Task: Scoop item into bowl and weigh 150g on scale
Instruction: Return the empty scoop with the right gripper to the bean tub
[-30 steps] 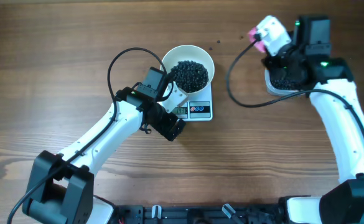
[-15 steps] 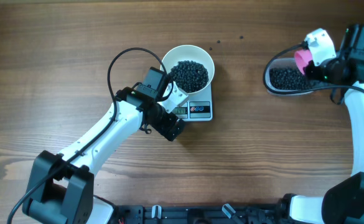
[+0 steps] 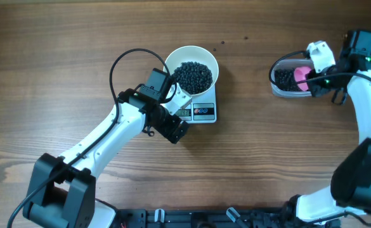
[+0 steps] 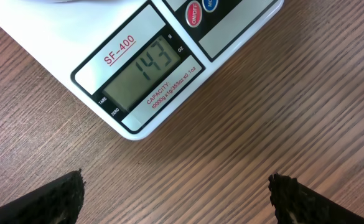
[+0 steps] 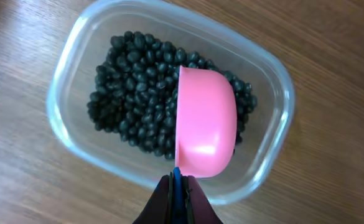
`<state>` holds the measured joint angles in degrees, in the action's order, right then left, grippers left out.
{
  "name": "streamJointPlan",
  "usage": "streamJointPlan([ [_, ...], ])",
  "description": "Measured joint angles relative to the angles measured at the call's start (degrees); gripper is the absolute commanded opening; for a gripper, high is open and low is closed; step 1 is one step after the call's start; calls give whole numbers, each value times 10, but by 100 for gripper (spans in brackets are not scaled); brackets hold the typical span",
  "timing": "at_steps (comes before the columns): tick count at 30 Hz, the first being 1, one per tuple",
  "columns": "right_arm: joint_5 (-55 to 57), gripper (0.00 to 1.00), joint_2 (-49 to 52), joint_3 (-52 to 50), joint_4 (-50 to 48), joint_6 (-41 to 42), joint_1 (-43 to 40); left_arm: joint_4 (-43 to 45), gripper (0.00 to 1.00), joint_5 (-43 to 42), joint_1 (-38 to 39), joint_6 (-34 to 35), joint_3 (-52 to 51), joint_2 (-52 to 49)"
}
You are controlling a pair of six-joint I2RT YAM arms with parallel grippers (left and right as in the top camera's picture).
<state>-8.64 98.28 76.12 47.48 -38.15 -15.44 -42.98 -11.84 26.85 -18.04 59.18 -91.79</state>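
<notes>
The white bowl (image 3: 170,62) stands on the scale (image 3: 204,113) and holds a dark heap of the item (image 3: 193,76). In the left wrist view the scale (image 4: 57,46) has its display (image 4: 147,68) reading 143. My left gripper (image 3: 180,101) hangs open beside the scale's front left, and bare wood shows between the jaws of the left gripper (image 4: 175,190). My right gripper (image 5: 178,186) is shut on the blue handle of a pink scoop (image 5: 203,121). The scoop lies over more of the item (image 5: 132,106) in a clear tub (image 5: 63,81). The same scoop (image 3: 302,76) shows from overhead.
The clear tub (image 3: 278,84) sits at the far right of the wooden table. A couple of stray beans (image 3: 223,43) lie behind the bowl. The left arm's cable (image 3: 118,63) loops to the left of the bowl.
My right gripper swung the pink scoop out to the right, then brought it down into the clear tub. The left arm, bowl and scale have stayed put.
</notes>
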Motion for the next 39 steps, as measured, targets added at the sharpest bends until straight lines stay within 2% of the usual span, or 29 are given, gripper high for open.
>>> streamJointPlan([
  [4, 23, 4, 13, 0, -55, 0, 0, 0, 100, 0, 0, 0, 0, 0],
  [9, 38, 4, 12, -3, -75, 0, 0, 0, 100, 0, 0, 0, 0, 0],
  [18, 9, 4, 8, -4, -16, -29, 2, 0, 100, 0, 0, 0, 0, 0],
  [21, -46, 4, 8, -4, -14, 12, 2, 0, 100, 0, 0, 0, 0, 0],
  [24, -74, 4, 8, -4, -14, 94, 2, 0, 100, 0, 0, 0, 0, 0],
  [26, -81, 4, 8, -4, -13, 159, 2, 0, 100, 0, 0, 0, 0, 0],
  [29, -74, 4, 8, -4, -8, 203, 2, 0, 100, 0, 0, 0, 0, 0],
  [34, 26, 4, 7, -4, -10, 195, 3, 0, 100, 0, 0, 0, 0, 0],
  [39, 23, 4, 6, -4, -11, 183, 5, 0, 100, 0, 0, 0, 0, 0],
])
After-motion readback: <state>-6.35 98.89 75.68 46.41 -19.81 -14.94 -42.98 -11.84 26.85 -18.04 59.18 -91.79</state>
